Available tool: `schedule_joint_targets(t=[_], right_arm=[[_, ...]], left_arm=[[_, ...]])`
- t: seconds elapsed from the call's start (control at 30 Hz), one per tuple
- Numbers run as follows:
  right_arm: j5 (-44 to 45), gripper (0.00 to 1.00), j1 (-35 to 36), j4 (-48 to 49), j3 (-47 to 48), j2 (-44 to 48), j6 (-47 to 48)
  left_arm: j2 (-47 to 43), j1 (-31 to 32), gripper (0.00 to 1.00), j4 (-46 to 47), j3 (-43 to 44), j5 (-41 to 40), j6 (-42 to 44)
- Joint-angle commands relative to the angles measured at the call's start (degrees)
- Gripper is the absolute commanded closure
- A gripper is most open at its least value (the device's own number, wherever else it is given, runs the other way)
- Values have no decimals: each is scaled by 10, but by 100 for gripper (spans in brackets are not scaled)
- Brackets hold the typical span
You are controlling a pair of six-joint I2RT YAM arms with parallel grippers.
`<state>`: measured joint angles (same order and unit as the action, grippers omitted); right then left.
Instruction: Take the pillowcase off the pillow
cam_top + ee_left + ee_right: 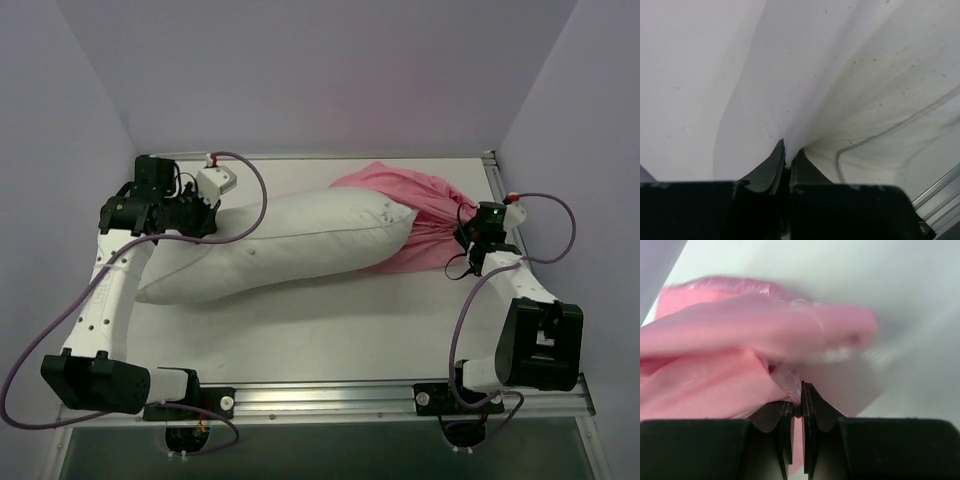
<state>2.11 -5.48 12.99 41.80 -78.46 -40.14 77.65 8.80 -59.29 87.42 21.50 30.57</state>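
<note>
The white pillow lies across the table, all of it bare. The pink pillowcase lies under its right end and is bunched there. My left gripper is shut on the pillow's left end; in the left wrist view the gripper pinches a fold of the white pillow. My right gripper is shut on the pillowcase's right end; in the right wrist view the gripper clamps a pink pillowcase fold between its tips.
The white table top lies under the pillow. Lilac walls stand at the back and sides. A metal rail runs along the near edge by the arm bases, and another rail runs along the right edge.
</note>
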Motion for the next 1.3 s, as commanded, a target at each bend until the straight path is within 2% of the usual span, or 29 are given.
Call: schedule_joint_targets(t=[0.0,0.13,0.33,0.47,0.7,0.87,0.9,0.93,0.97,1.0,1.03,1.07,1.13,1.27], right_arm=[[119,100,-67,-26,51,-3,52],[107,100,-72,-38,85,-13,74],[86,100,-71,-42,111,-5,85],[62,100,-67,-56,172,5,95],[45,100,-66,-106,373,-27,115],[-13,100,-66,-126,403,-59,125],[-36,93,-66,-139,399,-70,128],[-60,79,-66,-156,392,-76,129],[-68,41,-66,-167,388,-81,130],[-68,28,-65,-197,384,-89,131],[-59,20,-61,-215,383,-92,133],[-35,1,-57,-229,379,-93,139],[-6,0,-36,-273,378,-91,166],[125,0,22,-339,377,-69,203]], left_arm=[[-57,-57,98,-3,-44,-98,70],[-79,-77,98,-5,-128,-78,90],[-76,-79,98,15,-152,-67,71],[-69,-78,98,31,-163,-66,65],[-54,-81,98,80,-207,-94,70],[-37,-81,98,82,-214,-50,66],[-36,-81,98,75,-213,-30,71],[-33,-80,97,59,-210,15,79],[-32,-79,85,49,-206,36,84],[-31,-79,59,38,-200,56,89],[-31,-79,7,29,-195,71,92],[-33,-78,6,17,-181,82,89],[-36,-79,6,11,-160,69,76],[-46,-82,6,-57,-83,34,65]])
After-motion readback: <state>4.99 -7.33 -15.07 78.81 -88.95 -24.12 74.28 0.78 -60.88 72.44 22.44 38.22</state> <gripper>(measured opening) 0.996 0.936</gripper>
